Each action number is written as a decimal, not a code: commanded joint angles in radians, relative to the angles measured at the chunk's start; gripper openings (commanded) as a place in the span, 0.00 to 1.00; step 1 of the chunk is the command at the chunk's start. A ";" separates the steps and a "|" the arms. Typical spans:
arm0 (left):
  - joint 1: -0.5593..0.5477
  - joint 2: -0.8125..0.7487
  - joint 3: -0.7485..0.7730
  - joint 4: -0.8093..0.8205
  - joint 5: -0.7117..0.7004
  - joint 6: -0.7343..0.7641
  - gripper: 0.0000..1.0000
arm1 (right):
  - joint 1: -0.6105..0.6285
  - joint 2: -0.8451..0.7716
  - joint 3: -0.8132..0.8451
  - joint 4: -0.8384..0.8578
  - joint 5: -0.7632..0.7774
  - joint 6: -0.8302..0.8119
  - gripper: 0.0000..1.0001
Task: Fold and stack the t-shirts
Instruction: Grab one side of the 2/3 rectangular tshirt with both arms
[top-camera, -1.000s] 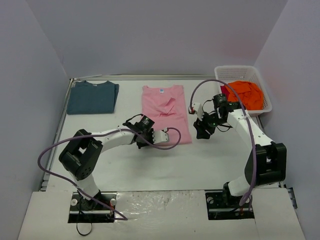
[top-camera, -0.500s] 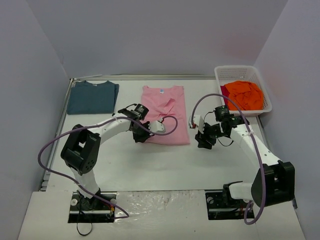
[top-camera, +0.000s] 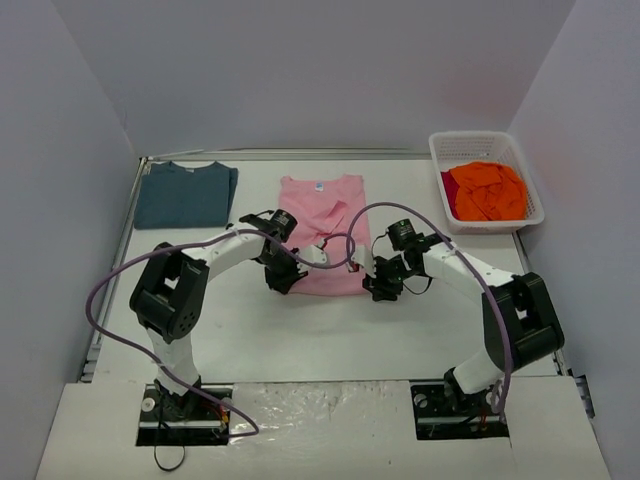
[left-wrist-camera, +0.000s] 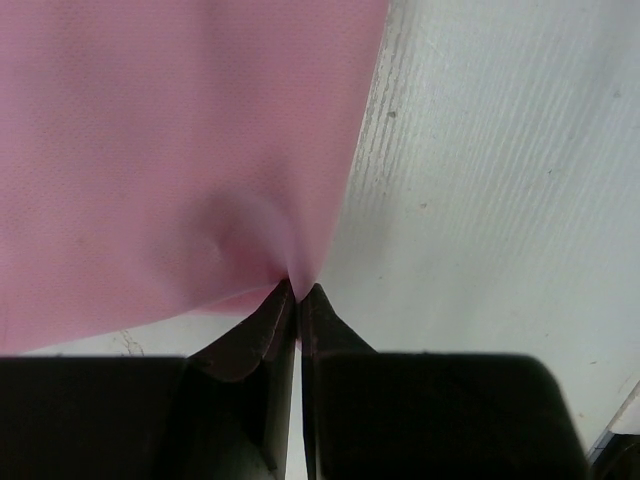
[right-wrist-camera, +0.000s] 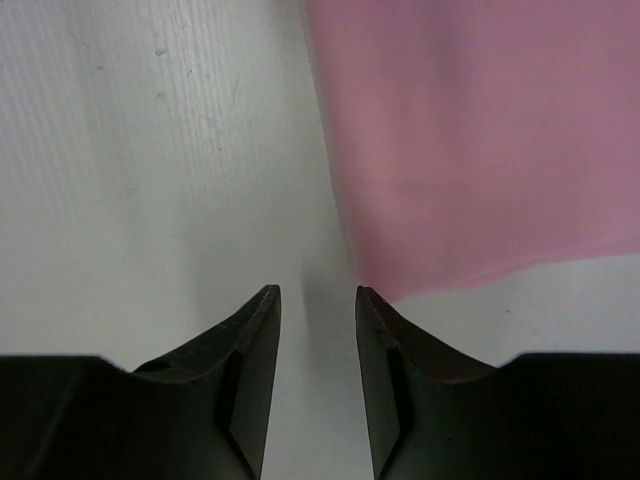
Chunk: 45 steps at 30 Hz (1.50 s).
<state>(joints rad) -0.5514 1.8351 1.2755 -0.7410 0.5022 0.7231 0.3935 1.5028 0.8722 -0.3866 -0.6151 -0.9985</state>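
Note:
The light pink t-shirt (top-camera: 322, 215) lies flat mid-table, neck at the far end. My left gripper (top-camera: 283, 280) is shut on its near left hem corner, where the cloth puckers between the tips in the left wrist view (left-wrist-camera: 296, 288). My right gripper (top-camera: 374, 290) is open just off the near right corner; the pink cloth (right-wrist-camera: 480, 140) lies below the tip of its right finger (right-wrist-camera: 385, 330). The dark teal-blue t-shirt (top-camera: 186, 194) lies folded at the far left. The orange t-shirt (top-camera: 486, 190) is bunched in the basket.
The white mesh basket (top-camera: 484, 145) stands at the far right with some dark red cloth beside the orange shirt. Purple cables loop over both arms above the pink shirt's near edge. Grey walls close in the table on three sides.
My left gripper has stayed at the shirt's near left corner. My right gripper has swung left and nearer, from just off the shirt's right edge to the near right corner.

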 joint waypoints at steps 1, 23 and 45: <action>0.013 -0.005 0.045 -0.044 0.038 0.015 0.02 | 0.002 0.063 0.057 0.015 -0.008 -0.012 0.32; 0.056 0.050 0.093 -0.097 0.156 0.025 0.02 | 0.010 0.217 0.082 0.017 -0.002 -0.015 0.36; 0.076 -0.040 0.206 -0.544 0.217 0.194 0.02 | 0.025 -0.070 0.102 -0.262 0.023 0.050 0.00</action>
<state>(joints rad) -0.4782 1.8832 1.4422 -1.0660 0.6807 0.8265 0.4072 1.5246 0.9558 -0.4858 -0.5888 -0.9710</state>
